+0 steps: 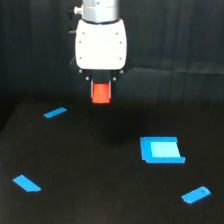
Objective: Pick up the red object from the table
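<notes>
While the gripper [101,93] pinches it above the table [100,170], the red object [101,94] reads as a small red-orange block — blurred, edges unclear.

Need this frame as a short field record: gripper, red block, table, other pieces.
gripper: gripper raised above the table, shut on the red object
red object: red object held between the fingers, off the surface
table: table black, matte
other pieces: four blue pieces lying flat; the largest, a blue square piece, at the exterior view's right
task state: block looks lifted
</notes>
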